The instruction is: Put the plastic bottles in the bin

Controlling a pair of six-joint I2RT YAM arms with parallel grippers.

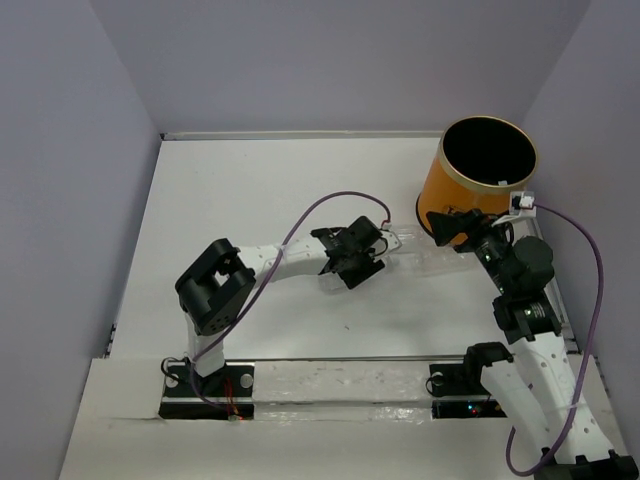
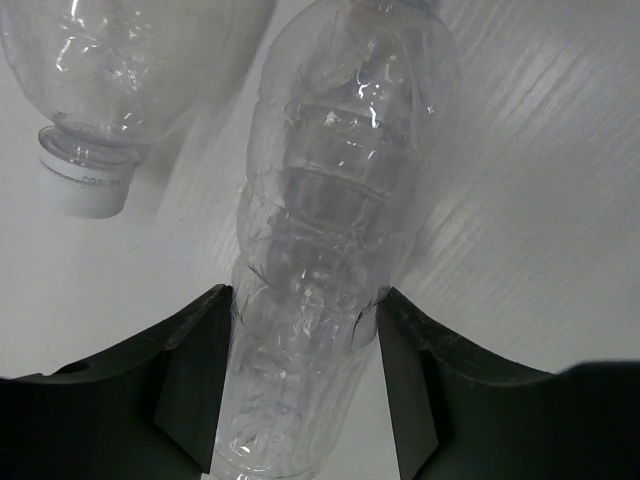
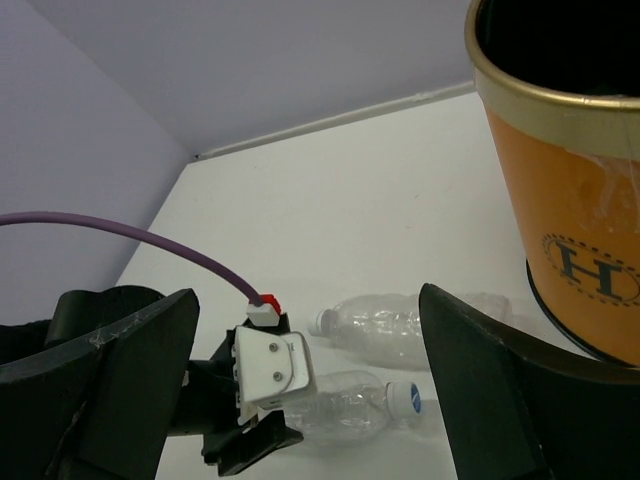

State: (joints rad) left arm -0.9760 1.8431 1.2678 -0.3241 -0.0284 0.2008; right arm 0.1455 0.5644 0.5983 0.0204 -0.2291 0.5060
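A clear plastic bottle (image 2: 320, 230) lies on the white table between my left gripper's (image 2: 305, 380) fingers, which press on both its sides. It shows in the right wrist view (image 3: 350, 408) with a blue-white cap, and in the top view (image 1: 430, 262). A second clear bottle (image 2: 90, 60) with a white cap lies just beside it, also seen in the right wrist view (image 3: 400, 325). The orange bin (image 1: 470, 195) with an "H" logo (image 3: 585, 265) stands upright at the back right. My right gripper (image 3: 308, 300) is open and empty, raised beside the bin's upper part.
Pale walls enclose the table (image 1: 250, 190) at the back and on both sides. A purple cable (image 1: 335, 200) loops over the left arm; another (image 1: 590, 250) runs along the right arm. The two grippers are near each other.
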